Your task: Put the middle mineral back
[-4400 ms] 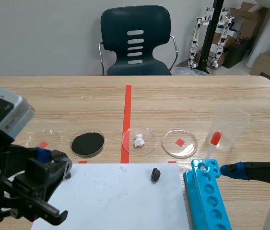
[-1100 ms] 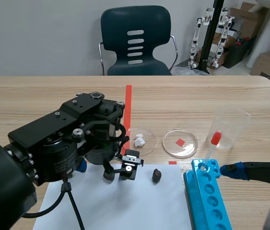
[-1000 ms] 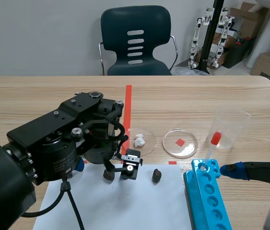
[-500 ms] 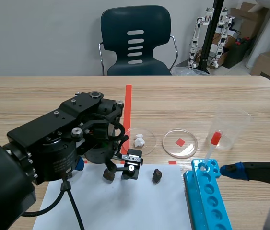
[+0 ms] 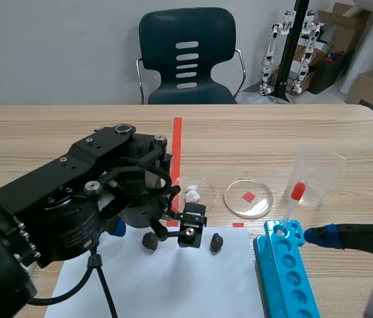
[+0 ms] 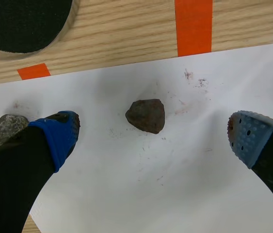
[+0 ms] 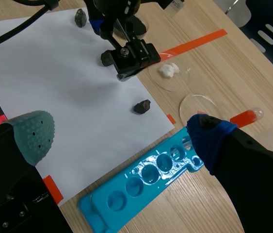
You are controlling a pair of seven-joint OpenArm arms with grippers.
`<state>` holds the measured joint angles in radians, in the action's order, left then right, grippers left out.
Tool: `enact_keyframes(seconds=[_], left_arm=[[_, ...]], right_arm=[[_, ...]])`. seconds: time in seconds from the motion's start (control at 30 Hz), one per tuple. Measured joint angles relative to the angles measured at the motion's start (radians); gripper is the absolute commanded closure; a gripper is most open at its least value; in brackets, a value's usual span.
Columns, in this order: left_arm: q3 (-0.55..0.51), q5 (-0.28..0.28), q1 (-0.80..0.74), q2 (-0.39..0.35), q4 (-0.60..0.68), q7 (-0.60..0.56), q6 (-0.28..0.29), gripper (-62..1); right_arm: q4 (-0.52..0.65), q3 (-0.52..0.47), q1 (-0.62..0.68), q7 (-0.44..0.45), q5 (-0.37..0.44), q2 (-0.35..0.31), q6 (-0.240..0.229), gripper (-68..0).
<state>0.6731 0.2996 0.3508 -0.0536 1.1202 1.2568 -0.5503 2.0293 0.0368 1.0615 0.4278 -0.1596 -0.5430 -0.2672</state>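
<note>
Our left gripper point(image 6: 153, 138) hangs over the white paper sheet point(image 6: 175, 194) with its fingers spread wide and nothing between the pads but air. The small brown, lumpy middle mineral point(image 6: 146, 115) lies on the sheet just ahead of the gap's centre, at twelve o'clock, touching neither pad. At nine o'clock from it, just beside the outer side of the blue-padded finger, sits a grey speckled stone point(image 6: 0, 128). At eleven o'clock, off the sheet, is the round dish of black powder point(image 6: 62, 35).

We judge the step in hand to be the release and moving away. We should keep the fingers open and lift straight up and away, leaving the mineral on the sheet. Lifting straight up draws the blue pad away from the grey stone, so that neighbour should stay put.

Our right gripper point(image 7: 119, 135) hovers spread and empty near the bright blue plastic tube rack point(image 7: 141, 179).
</note>
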Motion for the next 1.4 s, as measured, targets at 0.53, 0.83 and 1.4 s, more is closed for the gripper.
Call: enact_keyframes(seconds=[0.53, 0.83, 1.4], left_arm=[[-0.022, 0.0, -0.038, -0.022, 0.059, 0.0, -0.018, -62.3], [-0.022, 0.007, -0.038, -0.021, 0.059, 0.0, -0.018, -62.3], [-0.022, 0.016, -0.038, -0.021, 0.059, 0.0, -0.018, -62.3]], right_arm=[[0.0, 0.0, 0.0, 0.0, 0.0, 0.0, 0.0, -56.9], [0.0, 0.0, 0.0, 0.0, 0.0, 0.0, 0.0, -56.9], [0.0, 0.0, 0.0, 0.0, 0.0, 0.0, 0.0, -56.9]])
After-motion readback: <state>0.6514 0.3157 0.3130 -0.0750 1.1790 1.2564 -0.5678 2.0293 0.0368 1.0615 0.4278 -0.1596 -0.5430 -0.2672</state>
